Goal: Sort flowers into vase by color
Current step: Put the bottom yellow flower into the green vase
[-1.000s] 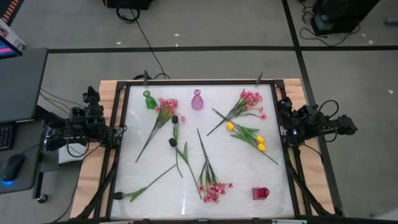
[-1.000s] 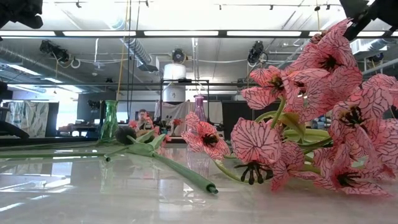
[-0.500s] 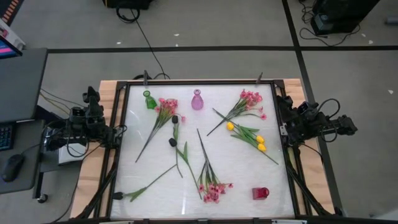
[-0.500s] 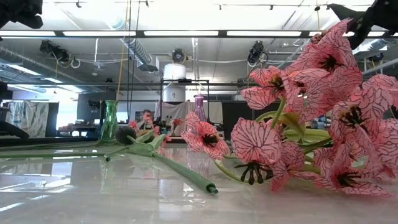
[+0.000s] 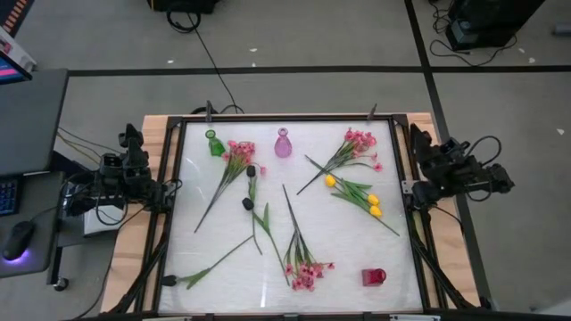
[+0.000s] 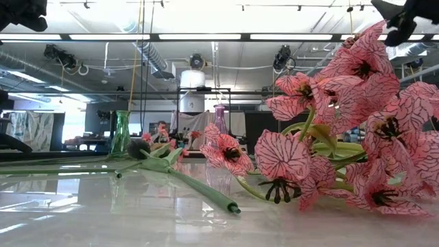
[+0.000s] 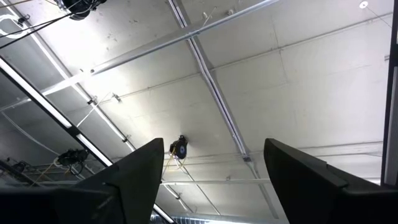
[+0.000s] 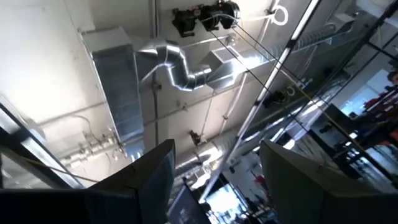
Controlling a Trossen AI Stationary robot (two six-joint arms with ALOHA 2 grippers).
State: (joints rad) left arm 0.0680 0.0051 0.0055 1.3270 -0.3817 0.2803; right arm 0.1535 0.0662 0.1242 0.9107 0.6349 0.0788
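Flowers lie flat and scattered on the white table (image 5: 223,294). There are pink sprays (image 5: 359,143) (image 5: 237,153) (image 5: 304,272), yellow tulips (image 5: 373,205) and dark tulips (image 5: 248,204) (image 5: 168,281). At the far side stand a green vase (image 5: 212,143) and a pink-purple vase (image 5: 283,144); a red vase (image 5: 374,277) sits near the right front. My left gripper (image 7: 214,180) is folded back at the table's left edge, open and pointing up at the ceiling. My right gripper (image 8: 217,180) is at the right edge, open, also tilted upward. Neither is near a flower.
A dark frame (image 5: 285,117) rims the table, with wooden margins (image 5: 156,134) outside it. In the low view one pink spray (image 6: 357,130) fills the right foreground and a green stem (image 6: 199,192) lies across the middle. A desk with a mouse (image 5: 18,241) stands to the left.
My right gripper has risen a little at the table's right edge and turned at the wrist, its arm shifting slightly toward the far edge. The flowers and vases have stayed where they were.
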